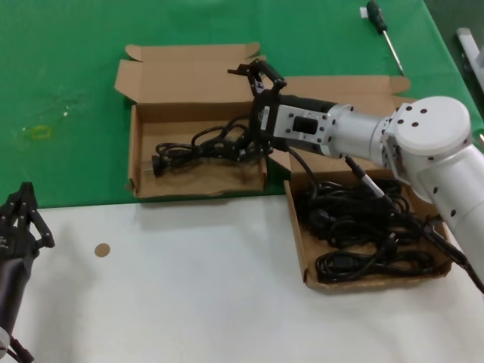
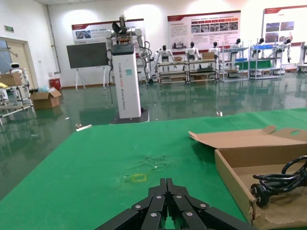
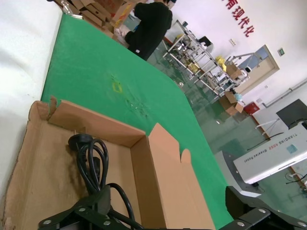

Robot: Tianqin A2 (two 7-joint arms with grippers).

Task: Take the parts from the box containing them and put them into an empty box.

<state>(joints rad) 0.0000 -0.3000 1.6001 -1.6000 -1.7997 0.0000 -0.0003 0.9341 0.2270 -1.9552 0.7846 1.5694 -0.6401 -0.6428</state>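
Note:
The smaller brown box [image 1: 134, 155] with rounded lid tabs lies on the green cloth at the left and holds one black cord bundle [image 1: 189, 147]. My right gripper [image 1: 243, 110] hangs open over the right end of this box, with its jaws wide apart and one lower finger close to the cord's loops. The right wrist view shows the same box [image 3: 163, 182], the cord [image 3: 91, 158] and the open right gripper [image 3: 165, 213]. The larger box [image 1: 299, 242] at the right holds several cords [image 1: 355, 227]. My left gripper [image 1: 26, 208] is shut and empty at the lower left.
A screwdriver [image 1: 384, 26] lies on the green cloth at the far right. A brown round spot [image 1: 101, 249] marks the white table. The left wrist view shows the shut left gripper [image 2: 167, 184], the smaller box [image 2: 235, 177] and a plug [image 2: 261, 192].

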